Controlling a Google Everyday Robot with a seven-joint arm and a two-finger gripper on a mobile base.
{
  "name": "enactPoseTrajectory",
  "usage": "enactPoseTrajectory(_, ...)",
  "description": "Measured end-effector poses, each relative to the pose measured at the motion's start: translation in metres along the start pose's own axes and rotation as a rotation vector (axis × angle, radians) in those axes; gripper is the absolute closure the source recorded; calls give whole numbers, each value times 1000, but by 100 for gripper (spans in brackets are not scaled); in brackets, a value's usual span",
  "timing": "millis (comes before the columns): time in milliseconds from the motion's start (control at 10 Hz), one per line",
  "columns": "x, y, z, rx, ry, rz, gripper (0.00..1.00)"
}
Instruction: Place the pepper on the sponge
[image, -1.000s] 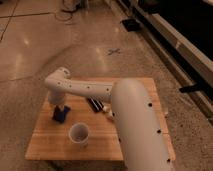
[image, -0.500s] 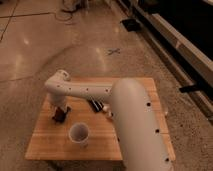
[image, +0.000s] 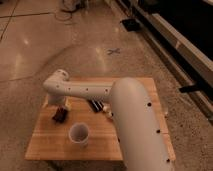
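Note:
My gripper (image: 59, 113) hangs down from the arm's wrist (image: 57, 85) over the left part of the wooden table (image: 47, 145). At its tip is a small dark reddish shape (image: 59, 117), which looks like the pepper, low against the tabletop. No blue of the sponge shows; the gripper and the dark shape cover that spot. The wide white arm (image: 132, 120) crosses the table from the lower right.
A white cup (image: 79, 134) stands just right of and nearer than the gripper. A black rectangular bar (image: 94, 105) lies at mid-table with a small pale object (image: 108, 113) beside it. Speckled floor surrounds the table; a dark counter runs along the right.
The gripper has stayed over the spot where the blue sponge showed a second ago; the blue is now covered by the gripper and the dark reddish shape.

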Motion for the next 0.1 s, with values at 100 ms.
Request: enactPoseTrajectory(100, 4, 2, -4, 9, 7, 7, 20)
